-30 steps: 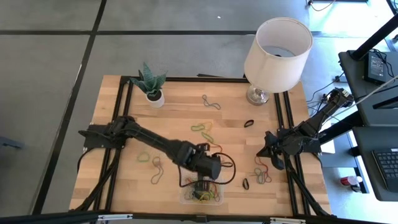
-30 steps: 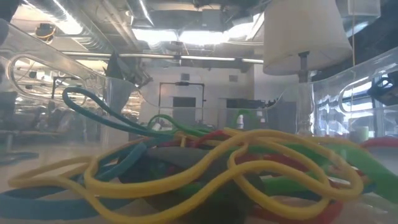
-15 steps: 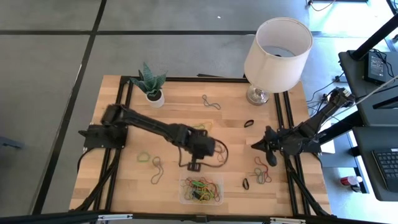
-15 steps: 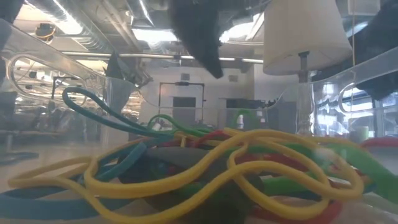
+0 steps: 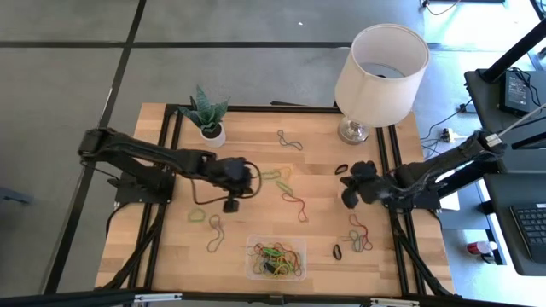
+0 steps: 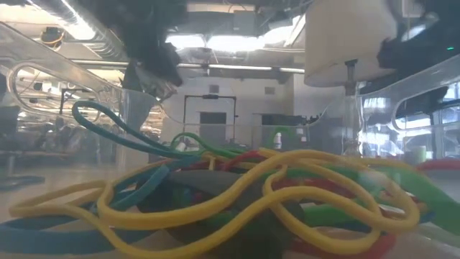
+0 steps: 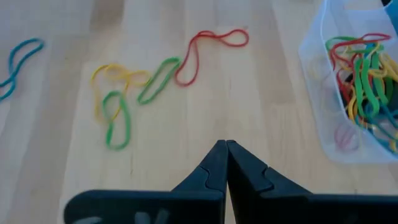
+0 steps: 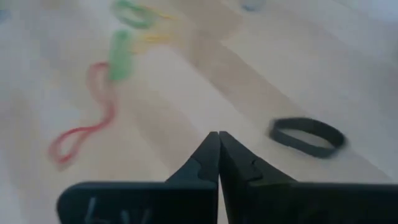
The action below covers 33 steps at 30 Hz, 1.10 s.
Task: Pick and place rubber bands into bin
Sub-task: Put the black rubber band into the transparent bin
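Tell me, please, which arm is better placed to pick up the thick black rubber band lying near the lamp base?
Probably the right. The right gripper hovers just beside the thick black rubber band, which sits to the right of its shut fingers in the wrist view. The left gripper, empty and shut, is farther off, across the wooden table.

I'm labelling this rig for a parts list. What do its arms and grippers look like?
Both arms are black and jointed, with a black cable looping by the left wrist. The left gripper and right gripper each have two matte black fingers tapering to a pointed tip, with small notched steps on their outer edges. No markings show clearly.
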Available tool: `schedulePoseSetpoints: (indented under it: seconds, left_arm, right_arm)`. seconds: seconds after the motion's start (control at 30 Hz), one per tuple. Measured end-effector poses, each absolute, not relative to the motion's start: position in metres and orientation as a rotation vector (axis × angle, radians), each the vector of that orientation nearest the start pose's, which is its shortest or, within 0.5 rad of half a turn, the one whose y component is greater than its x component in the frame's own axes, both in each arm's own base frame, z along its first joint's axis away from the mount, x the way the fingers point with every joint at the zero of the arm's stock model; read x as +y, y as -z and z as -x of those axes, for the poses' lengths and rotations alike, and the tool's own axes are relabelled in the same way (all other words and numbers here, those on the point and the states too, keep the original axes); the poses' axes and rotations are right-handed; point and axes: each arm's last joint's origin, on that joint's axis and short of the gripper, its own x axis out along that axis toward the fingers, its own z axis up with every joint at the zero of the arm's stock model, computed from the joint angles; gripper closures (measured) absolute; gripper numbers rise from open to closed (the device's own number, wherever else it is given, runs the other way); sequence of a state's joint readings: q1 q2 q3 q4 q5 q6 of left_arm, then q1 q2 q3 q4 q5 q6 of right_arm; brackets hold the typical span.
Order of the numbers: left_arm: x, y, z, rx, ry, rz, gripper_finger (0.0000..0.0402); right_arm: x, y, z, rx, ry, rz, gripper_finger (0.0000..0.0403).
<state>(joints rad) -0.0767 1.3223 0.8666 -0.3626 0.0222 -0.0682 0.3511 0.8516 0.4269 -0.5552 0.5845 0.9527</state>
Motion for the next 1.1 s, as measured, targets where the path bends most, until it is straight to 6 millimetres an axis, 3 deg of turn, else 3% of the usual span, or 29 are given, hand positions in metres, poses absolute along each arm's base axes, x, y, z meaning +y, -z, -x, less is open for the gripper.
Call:
schedulePoseSetpoints:
  seconds: [0.17, 0.3, 0.5, 0.77, 0.93, 1.1]
  left_arm:
    - [-0.015, -0.230, -0.240, 0.803, 0.049, 0.047, 0.0400]
    - [-0.012, -0.225, -0.230, 0.813, 0.047, 0.033, 0.0400]
    - [-0.009, -0.223, -0.227, 0.814, 0.058, -0.013, 0.0400]
    - [-0.009, -0.223, -0.227, 0.810, 0.051, -0.005, 0.0400]
    - [-0.009, -0.223, -0.227, 0.810, 0.038, 0.026, 0.0400]
    - [-0.009, -0.223, -0.228, 0.809, 0.007, 0.099, 0.0400]
  right_arm:
    - [0.014, -0.179, -0.153, 0.782, 0.827, -0.625, 0.0382]
    - [0.001, -0.181, -0.165, 0.807, 0.898, -0.716, 0.0353]
    - [-0.019, -0.178, -0.178, 0.820, 1.017, -0.760, 0.0288]
    - [-0.041, -0.155, -0.184, 0.940, 1.157, -0.754, 0.0227]
    - [-0.049, -0.138, -0.186, 1.069, 1.173, -0.749, 0.0234]
    - [-0.051, -0.124, -0.191, 1.183, 1.134, -0.683, 0.0288]
